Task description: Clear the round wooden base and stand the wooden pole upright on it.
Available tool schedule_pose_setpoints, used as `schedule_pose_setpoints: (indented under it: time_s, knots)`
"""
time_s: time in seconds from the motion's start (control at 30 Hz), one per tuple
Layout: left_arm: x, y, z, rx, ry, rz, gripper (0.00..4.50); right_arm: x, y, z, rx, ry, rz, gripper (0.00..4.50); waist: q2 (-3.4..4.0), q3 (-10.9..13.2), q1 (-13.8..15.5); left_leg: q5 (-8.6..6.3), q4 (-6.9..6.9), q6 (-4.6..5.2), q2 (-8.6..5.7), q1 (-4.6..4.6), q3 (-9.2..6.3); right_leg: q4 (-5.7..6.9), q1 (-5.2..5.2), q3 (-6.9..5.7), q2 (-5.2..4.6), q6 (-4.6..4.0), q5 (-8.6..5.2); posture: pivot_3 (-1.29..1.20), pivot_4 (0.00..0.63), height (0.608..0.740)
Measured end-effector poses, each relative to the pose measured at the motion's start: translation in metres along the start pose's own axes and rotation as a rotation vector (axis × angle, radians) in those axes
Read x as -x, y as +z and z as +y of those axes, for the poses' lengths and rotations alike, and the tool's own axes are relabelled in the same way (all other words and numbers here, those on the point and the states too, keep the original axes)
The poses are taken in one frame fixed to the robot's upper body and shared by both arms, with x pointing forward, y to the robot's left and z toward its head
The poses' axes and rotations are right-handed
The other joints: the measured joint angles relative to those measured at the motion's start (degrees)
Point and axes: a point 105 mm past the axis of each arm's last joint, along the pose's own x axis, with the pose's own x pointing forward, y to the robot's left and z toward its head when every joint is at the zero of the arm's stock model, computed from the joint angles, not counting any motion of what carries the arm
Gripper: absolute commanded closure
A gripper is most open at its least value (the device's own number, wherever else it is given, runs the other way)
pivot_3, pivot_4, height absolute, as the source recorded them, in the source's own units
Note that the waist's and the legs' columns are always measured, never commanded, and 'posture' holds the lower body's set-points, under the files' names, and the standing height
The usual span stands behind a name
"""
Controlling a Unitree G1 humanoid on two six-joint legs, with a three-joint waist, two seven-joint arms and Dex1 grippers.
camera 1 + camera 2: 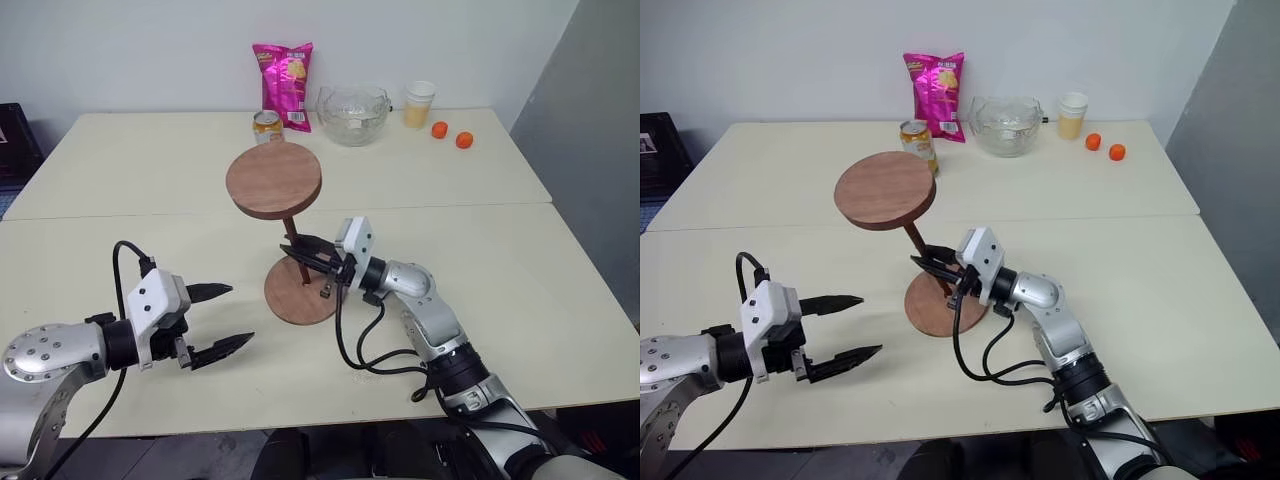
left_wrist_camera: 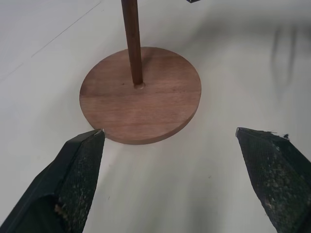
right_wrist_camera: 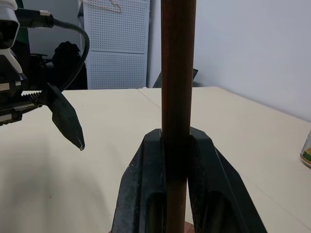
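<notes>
Two black fingers of the right gripper [image 1: 306, 249] pinch the wooden pole [image 1: 296, 252] about halfway up. It stands in the middle hole of the round wooden base [image 1: 300, 291], its top disc leaning toward eleven o'clock. At about eight o'clock from the base, the left gripper [image 1: 222, 318] waits wide, holding nothing.

Head views look down over the counter [image 1: 560, 250]; wrist views sit close, sharing the wooden pole [image 3: 178, 97].
</notes>
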Motion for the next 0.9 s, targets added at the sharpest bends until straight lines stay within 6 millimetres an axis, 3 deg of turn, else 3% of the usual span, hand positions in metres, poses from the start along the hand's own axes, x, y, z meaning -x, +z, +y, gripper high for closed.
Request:
schedule_pose_setpoints:
  time_s: [0.57, 0.9]
  knots:
    - [0.003, -0.006, 0.002, -0.013, 0.002, 0.001, 0.0, 0.001, -0.006, 0.006, -0.006, 0.007, 0.013, 4.27, -0.03, 0.0, 0.0, 0.0, 0.0, 0.0, 0.0, 0.04, 0.0, 0.0, 0.03, 0.0, 0.0, 0.0, 0.0, 0.0, 0.15, 0.74]
    - [0.002, -0.004, 0.002, -0.005, 0.006, -0.015, 0.0, 0.0, -0.012, -0.001, -0.048, -0.052, 0.062, 4.27, -0.08, -0.1, 0.0, 0.0, 0.0, 0.0, 0.0, 0.19, -0.01, 0.0, 0.21, 0.0, 0.0, 0.0, 0.0, 0.0, 0.15, 0.74]
